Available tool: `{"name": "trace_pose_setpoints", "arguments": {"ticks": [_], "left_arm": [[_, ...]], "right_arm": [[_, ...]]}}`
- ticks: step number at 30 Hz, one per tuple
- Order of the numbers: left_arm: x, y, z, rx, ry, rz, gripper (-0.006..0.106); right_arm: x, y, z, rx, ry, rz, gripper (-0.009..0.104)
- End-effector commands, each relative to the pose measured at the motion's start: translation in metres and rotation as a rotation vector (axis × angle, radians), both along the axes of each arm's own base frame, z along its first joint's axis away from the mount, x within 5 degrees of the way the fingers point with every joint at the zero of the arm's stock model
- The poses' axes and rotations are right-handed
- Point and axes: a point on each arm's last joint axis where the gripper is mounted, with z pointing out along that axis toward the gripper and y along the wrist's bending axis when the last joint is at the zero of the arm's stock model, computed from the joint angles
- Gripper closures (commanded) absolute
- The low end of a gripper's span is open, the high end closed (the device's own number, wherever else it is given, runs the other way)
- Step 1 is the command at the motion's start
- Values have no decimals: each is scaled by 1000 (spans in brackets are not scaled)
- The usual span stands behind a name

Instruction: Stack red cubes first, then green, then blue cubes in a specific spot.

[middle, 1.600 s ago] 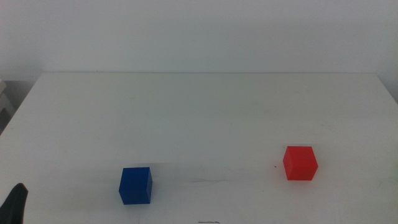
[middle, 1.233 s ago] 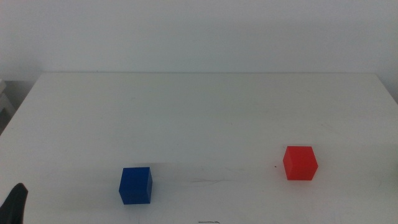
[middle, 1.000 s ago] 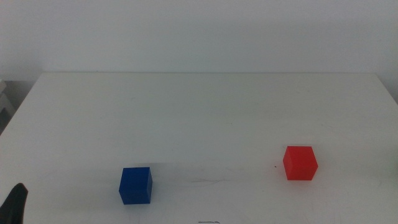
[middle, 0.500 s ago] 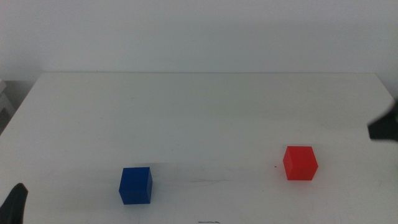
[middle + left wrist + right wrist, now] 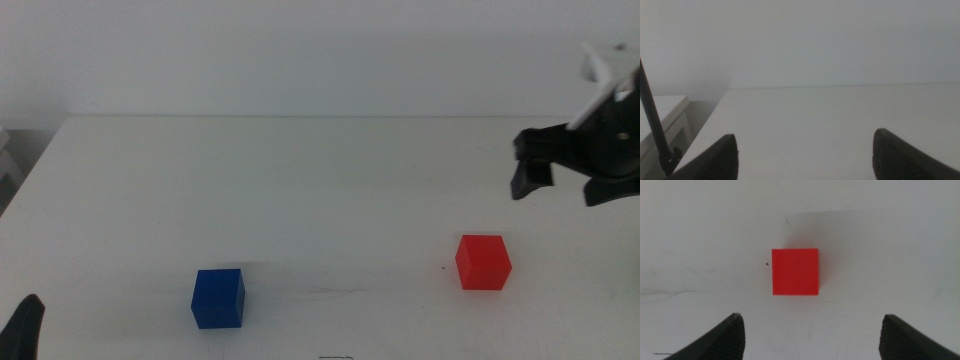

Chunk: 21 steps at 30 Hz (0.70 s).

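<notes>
1. Spreading across the whole middle view is a plain white desk (image 5: 320, 190), matte, with a few faint scuffs and a thin dark line near its front edge; behind it rises a bare white wall (image 5: 300, 50).
2. At the far left of the middle view a bit of pale furniture (image 5: 8, 160) shows beside the desk; the left wrist view shows the same kind of low white unit (image 5: 662, 117) and a thin dark rod (image 5: 652, 117) leaning by it.
3. No writing, brand or label can be read on any surface, and no container is visible.
4. The red cube (image 5: 483, 262) sits flat on the desk toward the front right, its faces plain; a tiny dark speck lies on the desk just beside it. In the right wrist view the red cube (image 5: 795, 272) is seen from straight above, between the lines of the two jaws but well apart from them.
5. The blue cube (image 5: 218, 298) sits flat on the desk toward the front left, well apart from the red cube.
6. The green cube does not show in any view.
7. The right hand (image 5: 565, 180) hangs above the desk at the right, higher than and behind the red cube, touching nothing; its jaws stand wide apart, as the right wrist view (image 5: 812, 330) makes plain.
8. The left hand (image 5: 25, 325) waits at the bottom left corner of the middle view; in the left wrist view (image 5: 805, 150) its jaws stand apart and empty, pointing over bare desk.
</notes>
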Motion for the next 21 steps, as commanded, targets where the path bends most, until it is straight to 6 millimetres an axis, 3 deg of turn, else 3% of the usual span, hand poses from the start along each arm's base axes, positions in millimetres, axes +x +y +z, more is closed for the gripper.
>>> {"name": "trace_pose_setpoints", "arguments": {"ticks": [1,12,21], "left_arm": [[-2,0,10,-15,-111,0,11],[-2,0,10,-15,-111,0,11],[-2,0,10,-15,-111,0,11]], "right_arm": [[7,6,11,-10,-58,22,1],[37,31,-49,-56,112,70,1],[53,37,-74,-59,116,74,1]]}}
